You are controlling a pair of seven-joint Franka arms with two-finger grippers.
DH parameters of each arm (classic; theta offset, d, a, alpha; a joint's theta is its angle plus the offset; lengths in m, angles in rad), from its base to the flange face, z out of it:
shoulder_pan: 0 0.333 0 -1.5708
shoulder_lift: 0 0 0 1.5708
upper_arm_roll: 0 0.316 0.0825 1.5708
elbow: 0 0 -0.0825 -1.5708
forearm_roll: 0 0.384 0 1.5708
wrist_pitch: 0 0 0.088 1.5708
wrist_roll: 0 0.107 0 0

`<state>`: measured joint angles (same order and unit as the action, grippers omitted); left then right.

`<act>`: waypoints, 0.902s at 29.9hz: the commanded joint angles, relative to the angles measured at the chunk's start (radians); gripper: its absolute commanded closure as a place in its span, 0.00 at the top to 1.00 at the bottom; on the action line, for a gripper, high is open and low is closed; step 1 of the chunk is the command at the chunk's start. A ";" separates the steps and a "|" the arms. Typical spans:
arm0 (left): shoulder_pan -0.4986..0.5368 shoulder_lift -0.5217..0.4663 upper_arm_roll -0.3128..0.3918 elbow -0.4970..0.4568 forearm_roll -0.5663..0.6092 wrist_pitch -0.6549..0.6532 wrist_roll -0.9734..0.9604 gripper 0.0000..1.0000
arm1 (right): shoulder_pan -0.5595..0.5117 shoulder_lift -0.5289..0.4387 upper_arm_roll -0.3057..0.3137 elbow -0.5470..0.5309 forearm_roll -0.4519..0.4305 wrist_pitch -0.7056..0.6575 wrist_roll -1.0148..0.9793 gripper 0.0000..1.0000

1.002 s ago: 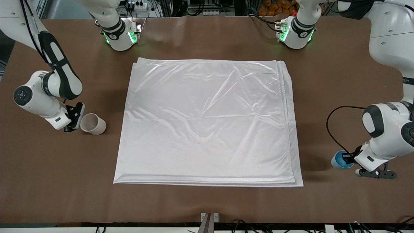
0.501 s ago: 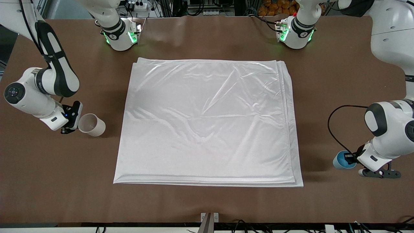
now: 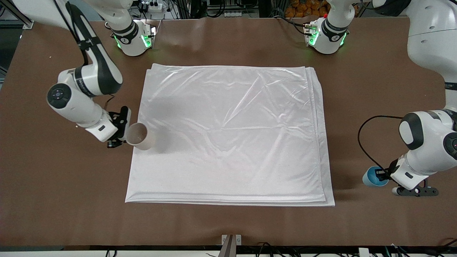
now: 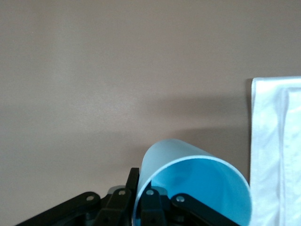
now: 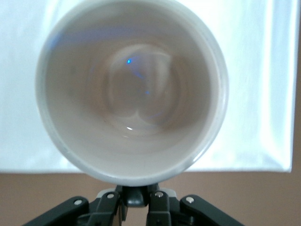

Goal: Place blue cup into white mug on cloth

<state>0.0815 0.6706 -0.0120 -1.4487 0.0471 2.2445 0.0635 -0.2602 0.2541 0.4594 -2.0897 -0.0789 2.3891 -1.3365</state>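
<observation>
The white mug [image 3: 138,136] hangs tilted in my right gripper [image 3: 125,133], over the edge of the cloth [image 3: 228,135] at the right arm's end. In the right wrist view the fingers are shut on the mug's wall, and the mug's cream inside [image 5: 131,89] faces the camera with the cloth [image 5: 263,70] beneath. My left gripper [image 3: 383,175] is shut on the rim of the blue cup [image 3: 372,177], low over bare table beside the cloth at the left arm's end. The left wrist view shows the blue cup [image 4: 202,183] pinched at its wall, near the cloth's corner [image 4: 277,141].
Both arm bases [image 3: 134,39] [image 3: 326,37] stand at the table edge farthest from the front camera. A black cable [image 3: 364,146] loops from the left arm over the brown table [image 3: 71,196]. A small metal bracket [image 3: 230,242] sits at the nearest edge.
My right gripper has carried the white mug from the bare table to over the cloth's edge. My left gripper with the blue cup has shifted slightly toward the cloth.
</observation>
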 commanded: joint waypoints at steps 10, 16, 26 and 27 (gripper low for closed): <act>-0.005 -0.071 -0.088 -0.019 -0.019 -0.100 -0.195 0.00 | 0.242 0.092 0.030 0.140 -0.027 -0.025 0.264 0.00; -0.011 -0.069 -0.098 -0.021 -0.018 -0.100 -0.225 0.00 | 0.323 0.186 0.030 0.214 -0.159 -0.024 0.449 0.01; -0.009 -0.062 -0.098 -0.019 -0.016 -0.098 -0.223 0.00 | 0.389 0.306 0.030 0.281 -0.269 -0.024 0.635 0.00; -0.009 -0.062 -0.098 -0.019 -0.016 -0.098 -0.223 0.00 | 0.398 0.313 0.030 0.281 -0.269 -0.024 0.637 0.00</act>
<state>0.0691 0.6205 -0.1107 -1.4565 0.0468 2.1544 -0.1514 0.1261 0.5012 0.4901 -1.8631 -0.3143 2.3807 -0.7302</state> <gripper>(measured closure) 0.952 0.806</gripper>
